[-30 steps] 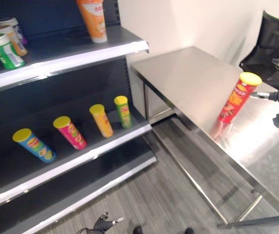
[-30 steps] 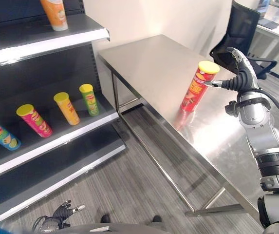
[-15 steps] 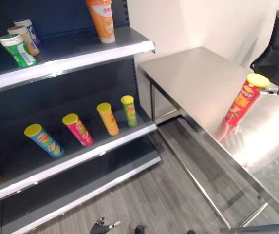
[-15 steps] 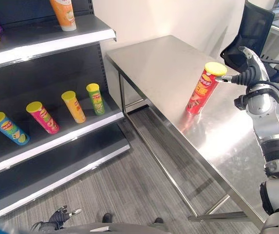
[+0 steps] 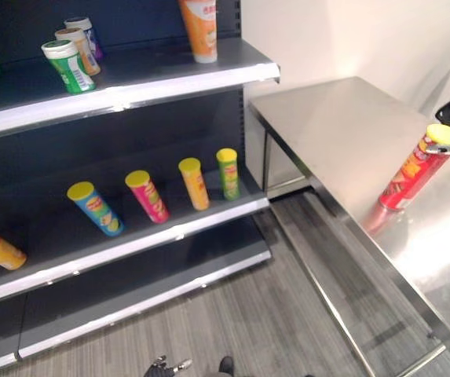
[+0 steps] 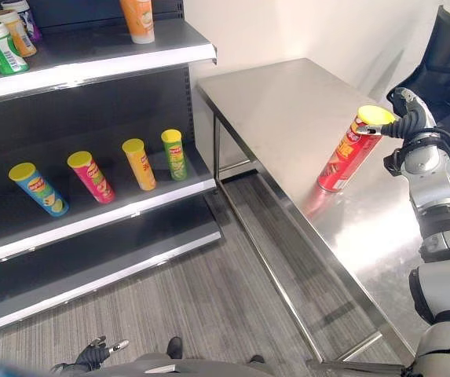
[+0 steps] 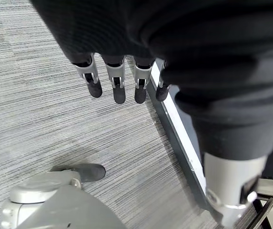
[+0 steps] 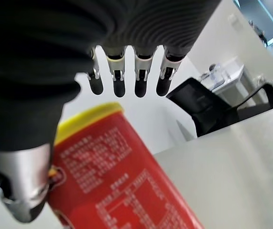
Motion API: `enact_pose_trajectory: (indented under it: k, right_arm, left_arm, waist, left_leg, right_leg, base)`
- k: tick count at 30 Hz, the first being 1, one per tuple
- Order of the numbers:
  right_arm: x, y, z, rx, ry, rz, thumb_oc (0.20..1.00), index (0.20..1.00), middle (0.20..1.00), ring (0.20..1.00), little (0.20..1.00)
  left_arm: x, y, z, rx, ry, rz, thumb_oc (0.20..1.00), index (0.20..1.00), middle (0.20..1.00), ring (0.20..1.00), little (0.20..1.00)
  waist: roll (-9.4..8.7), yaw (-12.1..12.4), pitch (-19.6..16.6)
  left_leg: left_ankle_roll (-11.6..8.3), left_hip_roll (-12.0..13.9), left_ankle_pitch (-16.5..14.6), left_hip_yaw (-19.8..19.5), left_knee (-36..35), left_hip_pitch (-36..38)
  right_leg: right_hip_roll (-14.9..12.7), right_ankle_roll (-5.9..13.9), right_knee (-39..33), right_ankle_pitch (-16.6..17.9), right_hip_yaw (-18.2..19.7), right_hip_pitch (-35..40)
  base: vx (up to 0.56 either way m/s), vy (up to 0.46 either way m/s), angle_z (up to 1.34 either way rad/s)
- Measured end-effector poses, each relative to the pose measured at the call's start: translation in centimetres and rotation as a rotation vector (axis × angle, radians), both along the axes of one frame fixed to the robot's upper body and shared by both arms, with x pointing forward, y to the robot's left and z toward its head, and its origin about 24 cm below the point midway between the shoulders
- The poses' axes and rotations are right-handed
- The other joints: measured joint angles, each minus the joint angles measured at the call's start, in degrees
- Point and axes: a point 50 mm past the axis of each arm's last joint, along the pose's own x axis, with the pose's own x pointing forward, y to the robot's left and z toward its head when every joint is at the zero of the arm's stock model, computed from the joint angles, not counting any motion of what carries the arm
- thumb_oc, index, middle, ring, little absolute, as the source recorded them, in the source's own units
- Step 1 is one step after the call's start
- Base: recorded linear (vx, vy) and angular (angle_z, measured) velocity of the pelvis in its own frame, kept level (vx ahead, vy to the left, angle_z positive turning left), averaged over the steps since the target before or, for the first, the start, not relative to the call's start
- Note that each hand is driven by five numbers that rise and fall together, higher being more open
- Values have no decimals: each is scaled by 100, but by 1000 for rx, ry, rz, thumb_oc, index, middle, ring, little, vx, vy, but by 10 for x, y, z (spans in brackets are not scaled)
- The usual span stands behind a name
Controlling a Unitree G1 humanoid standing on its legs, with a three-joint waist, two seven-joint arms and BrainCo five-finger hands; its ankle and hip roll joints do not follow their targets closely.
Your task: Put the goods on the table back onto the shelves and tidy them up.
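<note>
**Fingers straight beside the red can**

Your right hand (image 6: pixel 410 124) keeps its fingers (image 8: pixel 146 81) extended, thumb against the red can (image 6: pixel 349 153), which stands upright on the table (image 6: pixel 287 102) as before. Shelves (image 6: pixel 99 63) sit well left of it; the camera and both hands have shifted. Left hand (image 7: pixel 122 81) hangs relaxed.

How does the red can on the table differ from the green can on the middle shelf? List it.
The red can is on the steel table; the green can sits on the middle shelf. The red one looks larger. The right hand is at the red can's lid; nothing touches the green one. Both are tall tubes with yellow lids.
</note>
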Motion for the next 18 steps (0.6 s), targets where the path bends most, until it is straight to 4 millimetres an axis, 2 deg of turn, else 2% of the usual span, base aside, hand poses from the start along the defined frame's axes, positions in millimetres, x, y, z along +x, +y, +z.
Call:
enact_pose_trajectory:
  k: [11, 18]
  right_arm:
    - [7, 12, -15, 16, 60, 50, 1000, 1000, 1000, 1000, 1000]
    - [7, 12, -15, 18, 61, 49, 1000, 1000, 1000, 1000, 1000]
  left_arm:
    - [2, 0, 0, -3, -3, -15, 1000, 1000, 1000, 1000, 1000]
    - [1, 0, 0, -2, -1, -15, 1000, 1000, 1000, 1000, 1000]
  waist:
    - [4, -28, -3]
    - [17, -17, -11]
  left_leg:
    - [-9, -2, 24, -75, 0, 10]
    - [-8, 0, 40, -110, -28, 3]
  right_leg:
    - [4, -4, 0, -9, -86, 53]
    - [5, -10, 0, -8, -105, 67]
  base:
    - [-2, 1, 2]
    - [0, 2, 3]
